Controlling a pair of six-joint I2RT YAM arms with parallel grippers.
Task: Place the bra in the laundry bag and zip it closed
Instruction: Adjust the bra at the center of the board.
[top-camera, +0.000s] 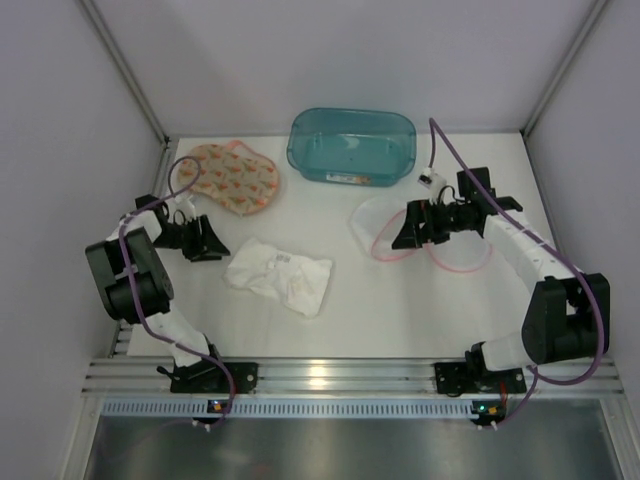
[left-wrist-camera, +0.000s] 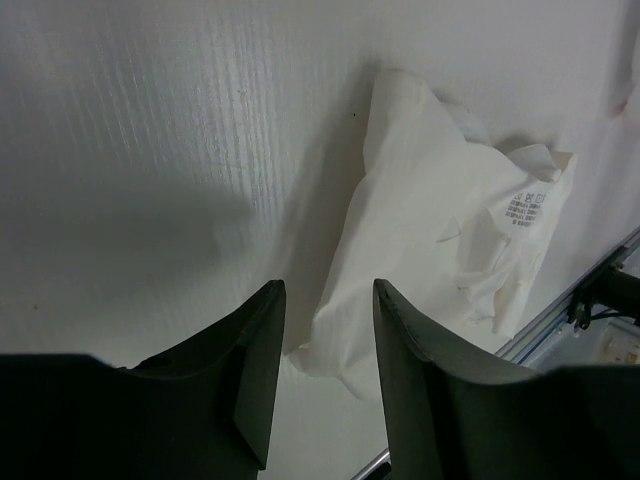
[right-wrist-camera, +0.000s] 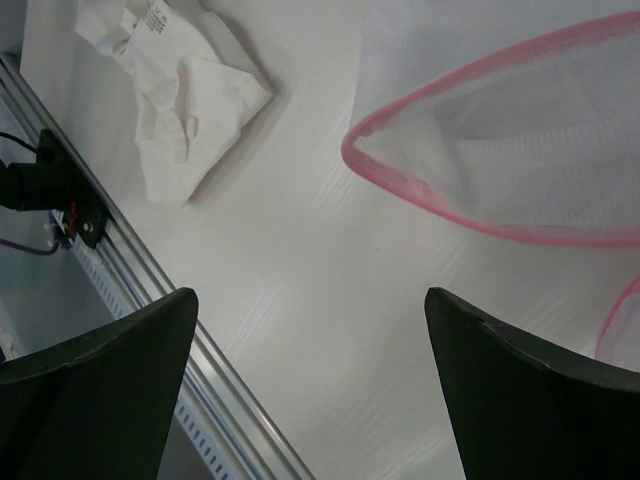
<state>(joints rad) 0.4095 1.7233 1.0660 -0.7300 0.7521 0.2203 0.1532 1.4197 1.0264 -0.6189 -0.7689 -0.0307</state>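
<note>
The bra (top-camera: 280, 275) looks to be the white crumpled garment with a printed label, lying at mid-table; it also shows in the left wrist view (left-wrist-camera: 430, 220) and the right wrist view (right-wrist-camera: 180, 90). My left gripper (top-camera: 213, 248) hovers just left of it, jaws partly apart and holding nothing (left-wrist-camera: 328, 290); the garment's near corner lies just beyond the fingertips. The laundry bag (top-camera: 372, 222) is translucent mesh with pink trim, flat on the right, its mouth gaping (right-wrist-camera: 520, 150). My right gripper (top-camera: 403, 238) stands wide open over the bag's left end, with bare table between its fingers (right-wrist-camera: 310, 295).
A teal plastic bin (top-camera: 352, 145) stands at the back centre. A patterned orange and pink fabric piece (top-camera: 237, 178) lies at the back left, close behind the left arm. The metal rail (top-camera: 330, 375) runs along the table's near edge.
</note>
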